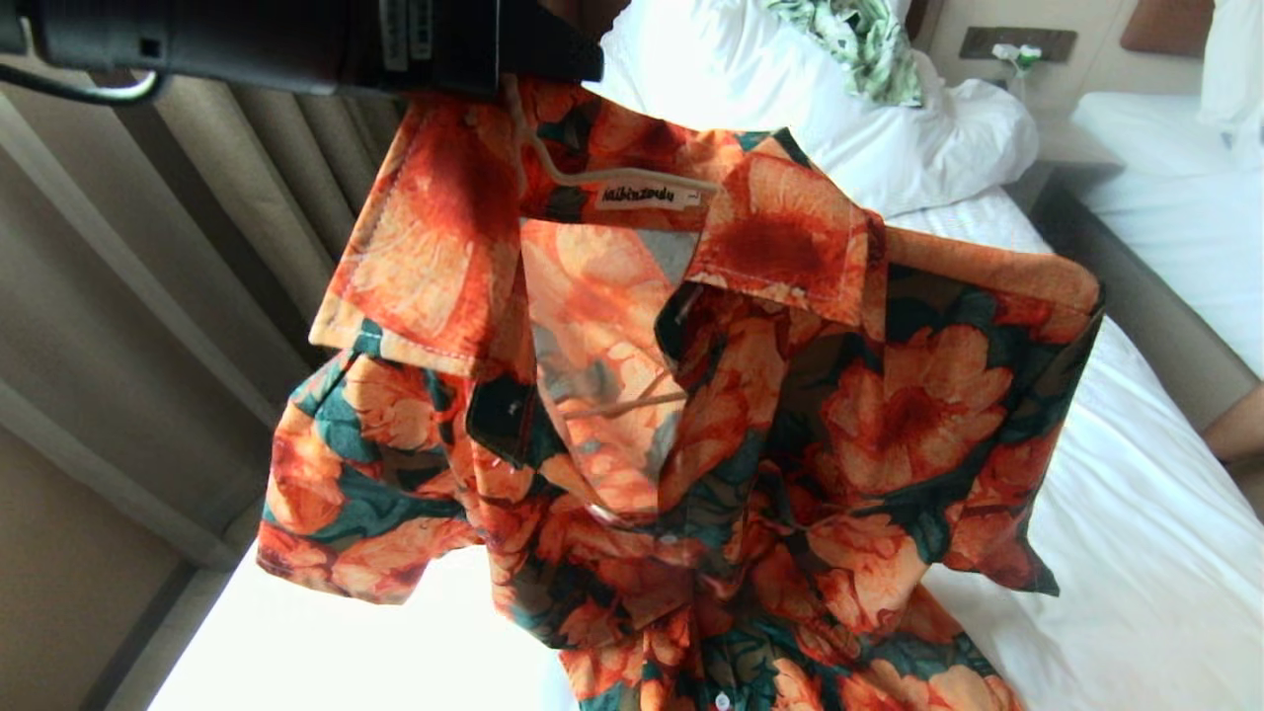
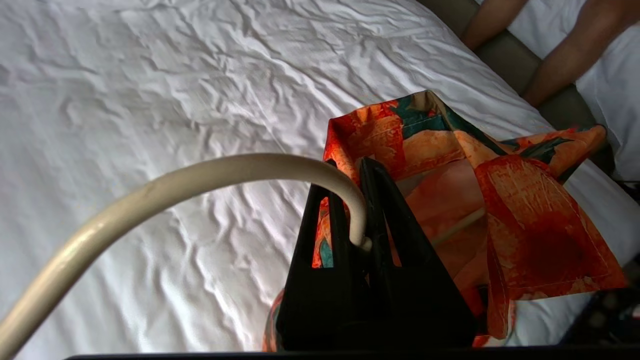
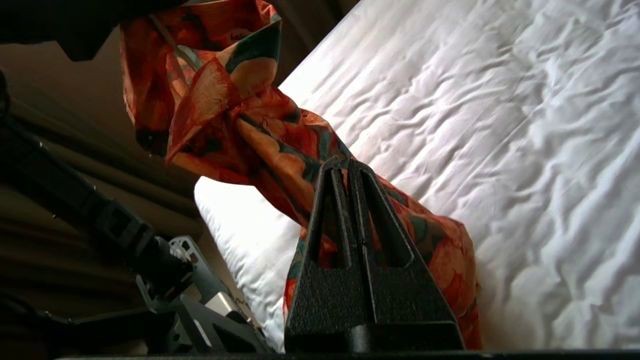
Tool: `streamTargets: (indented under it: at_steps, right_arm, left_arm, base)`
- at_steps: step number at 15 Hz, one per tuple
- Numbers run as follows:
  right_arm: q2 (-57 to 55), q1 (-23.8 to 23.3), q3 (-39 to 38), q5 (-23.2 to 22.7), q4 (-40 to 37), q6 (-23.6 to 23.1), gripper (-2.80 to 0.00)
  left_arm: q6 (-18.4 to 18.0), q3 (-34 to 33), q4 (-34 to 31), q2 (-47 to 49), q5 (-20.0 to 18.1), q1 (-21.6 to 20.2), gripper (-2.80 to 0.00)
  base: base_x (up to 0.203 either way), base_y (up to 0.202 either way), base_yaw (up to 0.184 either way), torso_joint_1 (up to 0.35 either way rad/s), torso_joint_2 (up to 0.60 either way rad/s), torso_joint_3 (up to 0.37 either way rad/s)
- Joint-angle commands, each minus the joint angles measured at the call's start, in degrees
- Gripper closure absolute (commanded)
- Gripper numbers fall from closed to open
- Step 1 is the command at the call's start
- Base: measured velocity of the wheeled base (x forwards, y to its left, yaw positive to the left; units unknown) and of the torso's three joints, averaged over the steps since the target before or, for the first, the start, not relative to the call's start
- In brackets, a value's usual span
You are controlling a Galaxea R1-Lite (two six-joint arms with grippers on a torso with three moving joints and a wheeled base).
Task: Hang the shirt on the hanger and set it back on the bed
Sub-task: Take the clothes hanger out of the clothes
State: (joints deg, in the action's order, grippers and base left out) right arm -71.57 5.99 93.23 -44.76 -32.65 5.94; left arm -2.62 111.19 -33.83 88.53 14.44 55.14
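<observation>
Shirt (image 1: 691, 415) hangs on the hanger (image 2: 165, 195), suspended above the bed (image 1: 1136, 533), collar spread and the cream wire visible inside the neck opening. Left gripper (image 2: 361, 200), directly above the shirt collar, is clamped on the hanger's hook. Right gripper (image 3: 348, 172), lower down beside the shirt, has its jaws pressed together clear of the fabric; no cloth is pinched between them. Beyond the shirt, a leaf-patterned garment (image 1: 859, 39) lies on the duvet (image 1: 750, 69).
</observation>
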Motion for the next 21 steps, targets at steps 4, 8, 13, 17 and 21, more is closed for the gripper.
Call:
streamTargets:
  at_steps: [4, 8, 13, 17, 21]
  right_arm:
    - [-8.89, 5.01, 9.56, 0.58, -16.46, -16.59, -2.80]
    - [-9.25, 5.63, 10.60, 2.59, -18.29, -24.60, -2.80]
    - [-8.48, 7.24, 9.41, -1.37, -18.50, -32.03, -2.80]
    - [-9.66, 11.22, 5.29, -1.38, -18.33, -37.11, -2.80]
    - [-13.87, 15.10, 5.20, -1.71, -13.31, -37.60, -2.80]
  left_arm:
    - [2.18, 0.07, -1.53, 1.82, -0.20, 2.06, 0.00]
    - [2.45, -0.10, -1.47, 3.59, -0.20, 3.62, 0.00]
    - [3.33, -0.01, -1.22, 5.32, -0.20, 5.08, 0.00]
    - [3.24, 0.08, 0.26, 5.16, -0.02, 5.76, 0.00]
    - [3.81, -0.01, 0.26, 5.07, -0.03, 6.20, 0.00]
  base:
    - [0.000, 0.000, 0.000, 0.000, 0.00, 0.000]
    - [0.000, 0.000, 0.000, 0.000, 0.00, 0.000]
    - [0.000, 0.000, 0.000, 0.000, 0.00, 0.000]
    - [0.000, 0.000, 0.000, 0.000, 0.00, 0.000]
    - [0.000, 0.000, 0.000, 0.000, 0.00, 0.000]
